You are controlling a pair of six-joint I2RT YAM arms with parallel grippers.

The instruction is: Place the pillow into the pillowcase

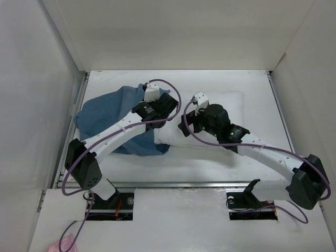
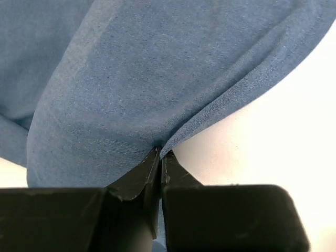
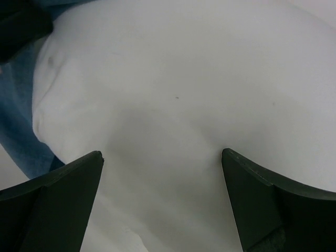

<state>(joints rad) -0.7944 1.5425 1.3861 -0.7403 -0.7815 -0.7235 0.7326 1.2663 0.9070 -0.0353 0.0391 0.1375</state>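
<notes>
Pillow (image 1: 231,102) and pillowcase (image 1: 105,107) on table (image 1: 210,163)

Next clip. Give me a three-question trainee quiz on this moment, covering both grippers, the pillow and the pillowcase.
1. True or false: the left gripper is shut on the edge of the pillowcase.
2. The right gripper is: A) shut on the pillow; B) open over the pillow; C) holding the pillowcase.
3. Fill in: in the top view, the pillowcase lies mostly to the ___ of the pillow.
Key: 1 true; 2 B; 3 left.
</notes>
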